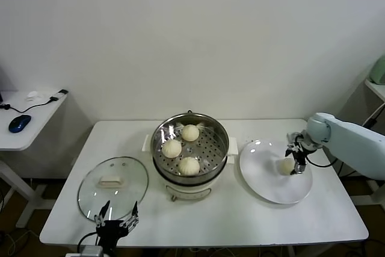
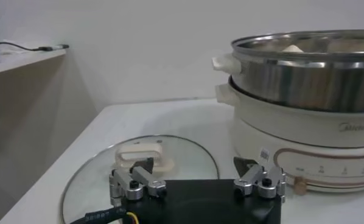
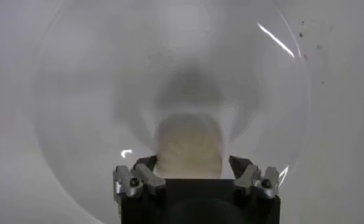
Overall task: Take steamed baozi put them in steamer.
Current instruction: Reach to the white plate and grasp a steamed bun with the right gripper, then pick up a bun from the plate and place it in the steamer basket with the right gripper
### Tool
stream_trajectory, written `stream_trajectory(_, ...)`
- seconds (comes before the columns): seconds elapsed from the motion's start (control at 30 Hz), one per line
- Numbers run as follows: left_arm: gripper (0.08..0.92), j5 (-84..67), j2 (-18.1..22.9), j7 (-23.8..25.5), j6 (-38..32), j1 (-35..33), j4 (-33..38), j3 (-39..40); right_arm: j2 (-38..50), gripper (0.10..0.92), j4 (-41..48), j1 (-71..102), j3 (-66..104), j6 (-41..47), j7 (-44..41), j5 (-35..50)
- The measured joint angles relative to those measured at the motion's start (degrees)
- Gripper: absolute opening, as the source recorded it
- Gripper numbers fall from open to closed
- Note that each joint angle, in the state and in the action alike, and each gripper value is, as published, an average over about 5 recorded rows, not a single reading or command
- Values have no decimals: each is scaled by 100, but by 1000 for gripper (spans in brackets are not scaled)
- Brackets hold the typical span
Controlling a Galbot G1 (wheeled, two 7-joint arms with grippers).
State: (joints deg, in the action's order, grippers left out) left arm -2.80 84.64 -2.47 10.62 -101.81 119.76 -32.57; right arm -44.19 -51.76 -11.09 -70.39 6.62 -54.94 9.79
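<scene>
The steel steamer (image 1: pixel 221 142) stands mid-table on its white base and holds three cream-white baozi (image 1: pixel 190 132) (image 1: pixel 172 148) (image 1: pixel 189 165) on its perforated tray. The fourth baozi (image 1: pixel 287 165) lies on the white plate (image 1: pixel 271 188) to the right. My right gripper (image 1: pixel 294 167) is down over this bun. In the right wrist view the baozi (image 3: pixel 188 149) sits between the open jaws of the gripper (image 3: pixel 192 165), one jaw close against it and a small gap at the other. My left gripper (image 1: pixel 118 209) is open and empty at the table's front left.
A round glass lid (image 1: pixel 112 185) with a white handle lies flat left of the steamer, just beyond my left gripper (image 2: pixel 194 165); the lid (image 2: pixel 170 152) and the steamer (image 2: pixel 304 73) show in the left wrist view. A side desk with a mouse (image 1: pixel 19 123) stands far left.
</scene>
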Motion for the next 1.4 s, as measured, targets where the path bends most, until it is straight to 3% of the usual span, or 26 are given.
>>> stream_trajectory(0.2, 823, 0, 0, 1, 27, -19, 46, 17, 35, 630, -24, 27, 52, 65, -53, -24)
stream_trajectory(0.47, 823, 0, -11, 8, 90, -27, 151, 48, 108, 611, -385, -566, -347, 170, -172, 274)
stream_trajectory(1.03, 823, -9, -119, 4, 62, 86, 253, 87, -1169, 611, -2389, -4502, -2626, 902, -169, 3592)
stream_trajectory(1.4, 823, -54, -88, 8, 68, 135, 249, 53, -1954, 611, -2870, -4316, -2888, 1537, 521, 4179)
